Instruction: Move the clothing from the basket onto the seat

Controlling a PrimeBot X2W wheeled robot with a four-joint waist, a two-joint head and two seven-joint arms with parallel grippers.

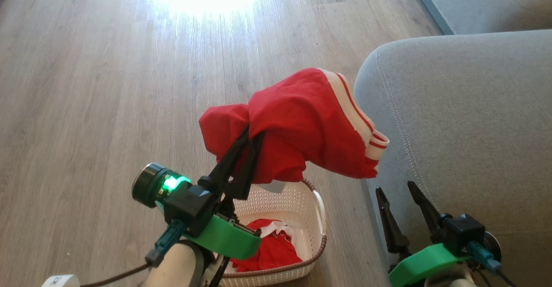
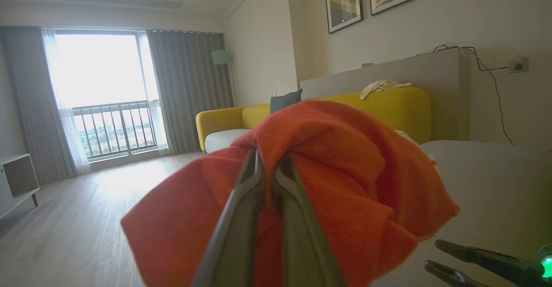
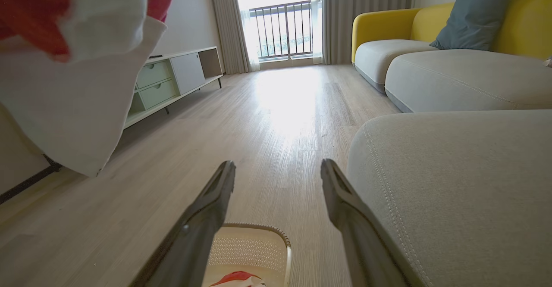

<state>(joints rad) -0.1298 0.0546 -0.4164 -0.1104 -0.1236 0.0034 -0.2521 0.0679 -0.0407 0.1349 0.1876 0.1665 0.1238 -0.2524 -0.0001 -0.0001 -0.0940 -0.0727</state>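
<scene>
Left gripper pinches bright red fabric garment; grey upholstered seat lies to its right. Right gripper spread, empty.

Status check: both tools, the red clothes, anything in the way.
Left tool shut on red garment, held above basket. Right tool open, empty. Second garment in basket. Nothing between red garment and seat.

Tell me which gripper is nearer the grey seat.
Right. The right gripper hangs open at the edge of the seat; the left gripper, shut on a red garment, is above the basket.
</scene>
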